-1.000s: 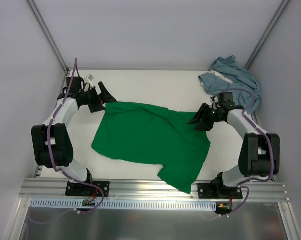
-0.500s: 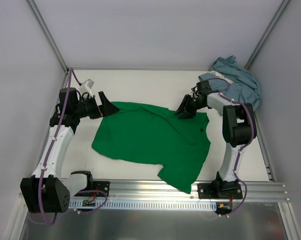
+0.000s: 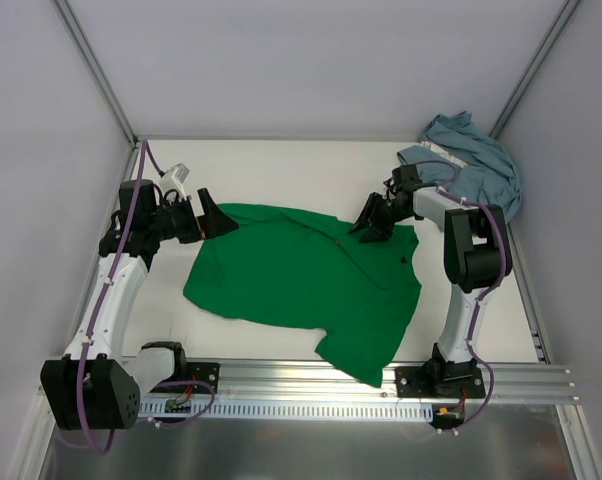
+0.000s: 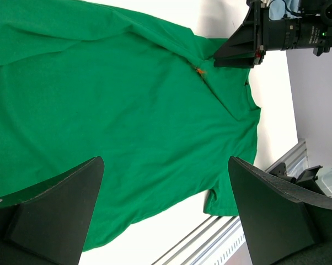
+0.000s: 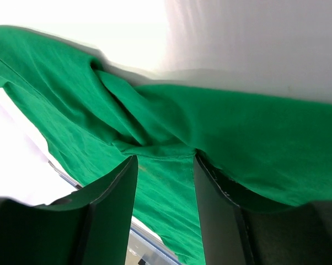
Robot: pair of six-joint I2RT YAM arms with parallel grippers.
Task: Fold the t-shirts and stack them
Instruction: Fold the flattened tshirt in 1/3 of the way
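Judging by its creases and the way it lies limp, the green shirt [image 3: 301,275] is light, soft and floppy: it will sag and drag rather than keep a shape, so it is best taken by an edge or corner, one arm at each end of the same side, and lifted evenly so the fold falls straight. It lies spread out and a little crooked in the middle of the table [image 3: 311,170], with one sleeve reaching towards the near rail. The blue-grey shirt [image 3: 476,160] sits crumpled in the far right corner, just beside the right arm and apart from the green one. The left gripper [image 3: 219,215] is at the far left corner of the green shirt, its fingers [image 4: 55,210] spread wide and holding nothing; they are held well above the cloth below. The right gripper [image 3: 369,228] is at the far right of the same shirt, near the collar and shoulder, and its fingers [image 5: 111,210] stand partway apart with a clear gap between them. Their tips meet a bunched ridge of green cloth, a likely place to pinch, but they have not closed on it.
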